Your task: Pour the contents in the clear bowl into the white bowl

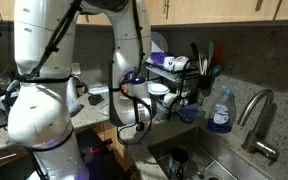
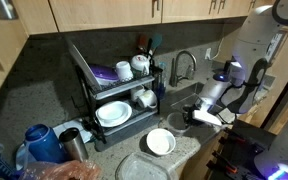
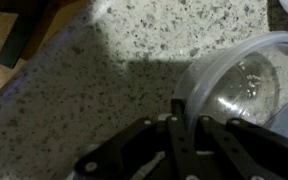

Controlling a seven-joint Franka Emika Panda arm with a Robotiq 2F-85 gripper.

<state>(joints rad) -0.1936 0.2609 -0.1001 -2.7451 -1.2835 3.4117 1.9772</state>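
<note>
Clear bowl [image 3: 242,85] is at the right edge of the wrist view, rim right against my gripper [image 3: 184,118]. The jaws are clamped on it. White bowl [image 2: 160,142] sits on the counter [image 3: 94,70] before the dish rack [image 2: 114,90], apart from the gripper.

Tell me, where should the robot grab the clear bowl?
By its thin rim, on the edge nearest the gripper, coming from above: one finger inside, one outside. The clear bowl sits upright, round and probably too wide to pinch across.
</note>
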